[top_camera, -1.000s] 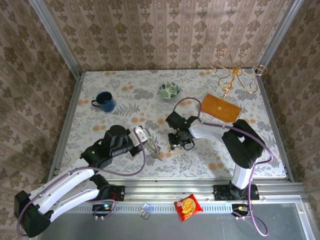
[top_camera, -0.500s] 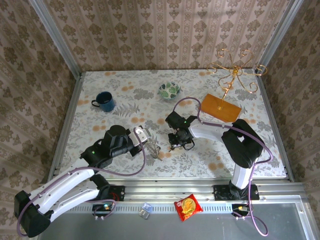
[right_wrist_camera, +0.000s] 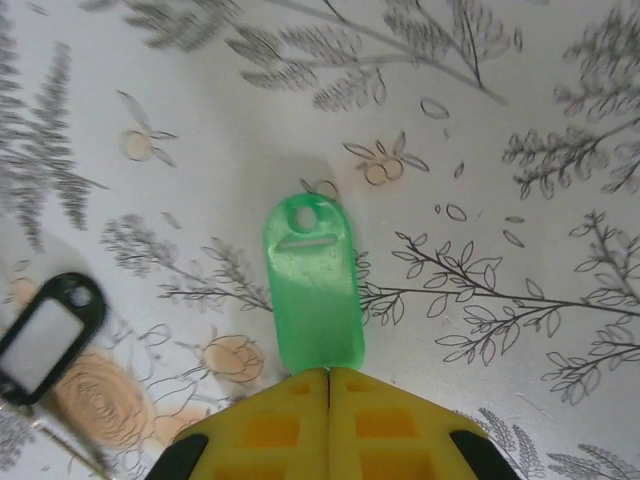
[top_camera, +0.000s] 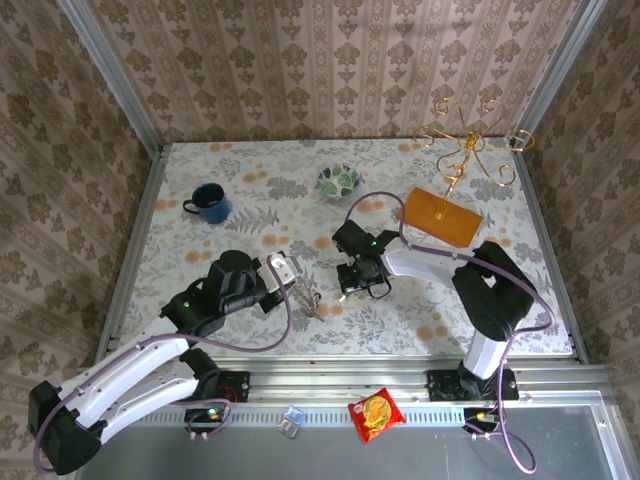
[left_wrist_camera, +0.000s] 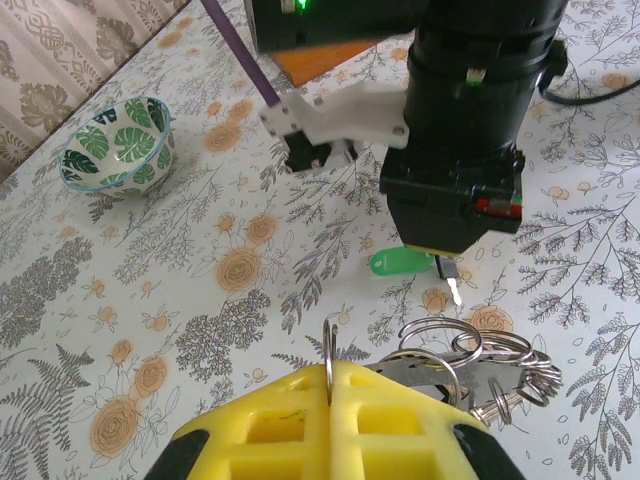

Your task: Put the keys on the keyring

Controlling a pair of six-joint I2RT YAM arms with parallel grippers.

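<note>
two hands are closed, one on each part, and the joining itself is not yet done. the left hand (left_wrist_camera: 330,385) has its yellow fingertips pressed together on the keyring (left_wrist_camera: 329,345), a thin loop standing upright in the seam between them. a cluster of silver rings (left_wrist_camera: 480,355) sits just beyond it. the right hand (right_wrist_camera: 328,378) is shut too, its fingertips meeting over the near end of the green head of the keys (right_wrist_camera: 312,285). it appears to pinch that end, while the rest of the green piece sticks out, just lifted off the flowered bench (left_wrist_camera: 150,300). seen from the left wrist, a small metal blade pokes out beside the green piece, under that hand. a black-framed tag (right_wrist_camera: 45,340) lies off to one side. keys and keyring are near each other but apart. so a grip on each seems secured, and what is left is the main work: bringing the keys across and threading them onto the loop.
</note>
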